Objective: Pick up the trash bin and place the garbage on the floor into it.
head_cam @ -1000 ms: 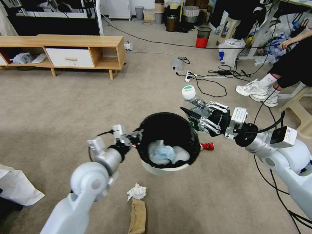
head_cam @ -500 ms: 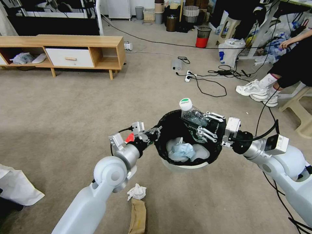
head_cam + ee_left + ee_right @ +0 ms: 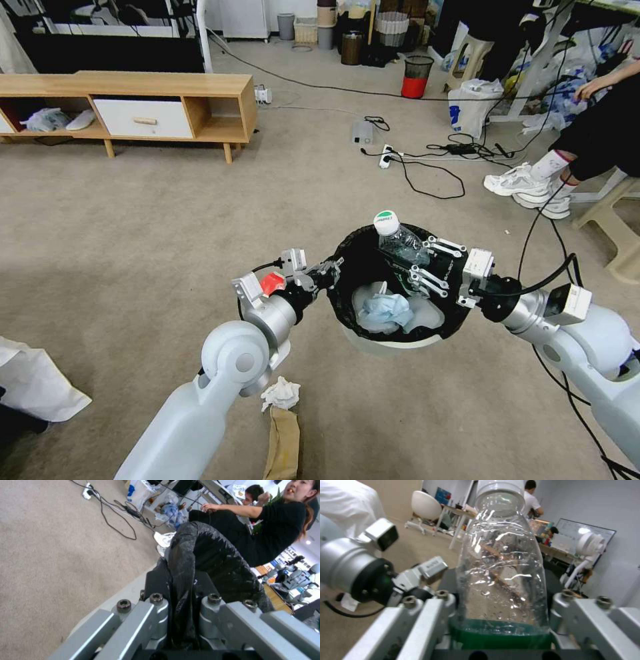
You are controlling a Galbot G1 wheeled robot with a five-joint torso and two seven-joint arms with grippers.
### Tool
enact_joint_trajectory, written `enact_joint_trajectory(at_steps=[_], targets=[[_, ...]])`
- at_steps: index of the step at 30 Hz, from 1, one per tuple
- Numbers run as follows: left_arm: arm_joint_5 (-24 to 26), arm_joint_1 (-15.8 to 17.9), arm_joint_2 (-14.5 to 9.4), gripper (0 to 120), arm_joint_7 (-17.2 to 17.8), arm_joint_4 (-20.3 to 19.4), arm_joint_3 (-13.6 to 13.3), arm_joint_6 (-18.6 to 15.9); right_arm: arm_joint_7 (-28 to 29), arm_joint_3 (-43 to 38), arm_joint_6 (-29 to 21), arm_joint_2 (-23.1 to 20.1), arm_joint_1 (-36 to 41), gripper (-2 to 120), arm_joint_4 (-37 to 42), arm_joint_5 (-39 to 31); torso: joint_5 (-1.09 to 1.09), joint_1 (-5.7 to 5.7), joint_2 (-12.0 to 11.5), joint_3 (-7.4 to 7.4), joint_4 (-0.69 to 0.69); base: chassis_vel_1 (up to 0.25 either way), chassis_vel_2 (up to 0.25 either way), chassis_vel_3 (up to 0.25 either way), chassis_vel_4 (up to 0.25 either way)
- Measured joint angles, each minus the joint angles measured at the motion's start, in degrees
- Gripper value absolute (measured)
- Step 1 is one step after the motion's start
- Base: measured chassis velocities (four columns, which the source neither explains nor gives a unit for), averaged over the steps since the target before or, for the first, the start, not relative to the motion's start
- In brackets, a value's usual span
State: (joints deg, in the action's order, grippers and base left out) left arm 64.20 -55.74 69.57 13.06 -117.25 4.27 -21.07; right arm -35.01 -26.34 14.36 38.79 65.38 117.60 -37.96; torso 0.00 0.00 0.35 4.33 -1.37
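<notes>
Fingers [image 3: 430, 620] of right gripper [image 3: 417, 263] clamp bottle [image 3: 399, 241] over bin [image 3: 393, 337].

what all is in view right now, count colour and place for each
round white plastic trash bin: 1, white with black bag liner, held off the carpet by its rim
clear plastic bottle: 1, green label, white cap, over the bin's far rim
blue face mask: 1, inside the bin
crumpled white tissue: 1, on the carpet near the left arm
brown paper bag: 1, on the carpet just nearer than the tissue
wooden low cabinet: 1, light wood with white drawer, far left
red-based black mesh bin: 1, far back
white power strip: 1, among black cables on the carpet
left gripper: 1, grey, clamped on the bin's rim
right gripper: 1, grey and black, gripping the bottle
</notes>
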Motion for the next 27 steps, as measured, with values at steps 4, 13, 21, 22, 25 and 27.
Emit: enact_joint_trajectory(at_steps=[4,13,21,22,25,27], targets=[[-0.2,-0.8,-0.5,7,0.0,-0.8,0.5,0.0,0.7,0.0,-0.1,0.4,-0.1,54,-0.2,0.6,0.0,0.0,0.0,0.0,0.0,0.0,0.0,0.0,0.0],[-0.7,-1.7,-0.7,7,0.0,-1.3,1.2,0.0,1.0,-0.1,-0.2,0.8,-0.3,87,-0.3,1.0,0.0,0.0,0.0,0.0,0.0,0.0,0.0,0.0,0.0],[-1.1,-1.6,-0.5,7,0.0,-0.9,1.5,0.0,1.6,-0.8,-0.2,0.7,0.4,100,-0.1,1.2,0.0,0.0,0.0,0.01,0.0,0.0,0.0,0.0,0.0],[-1.1,-1.6,-0.5,7,0.0,-0.8,1.5,0.1,1.8,-0.9,-0.2,0.6,0.5,100,-0.1,1.2,0.0,0.0,0.0,0.0,0.0,0.0,0.0,0.0,0.0],[-1.2,-1.6,-0.5,7,0.0,-0.8,1.7,0.1,1.9,-0.9,-0.2,0.6,0.4,100,-0.2,1.3,0.0,0.0,0.0,0.01,0.0,0.0,0.0,0.0,0.0],[-1.3,-1.6,-0.5,7,0.0,-0.7,1.8,0.1,1.9,-0.9,-0.2,0.6,0.4,100,-0.3,1.3,0.0,0.0,0.0,0.01,0.0,0.0,0.0,0.0,0.0]])
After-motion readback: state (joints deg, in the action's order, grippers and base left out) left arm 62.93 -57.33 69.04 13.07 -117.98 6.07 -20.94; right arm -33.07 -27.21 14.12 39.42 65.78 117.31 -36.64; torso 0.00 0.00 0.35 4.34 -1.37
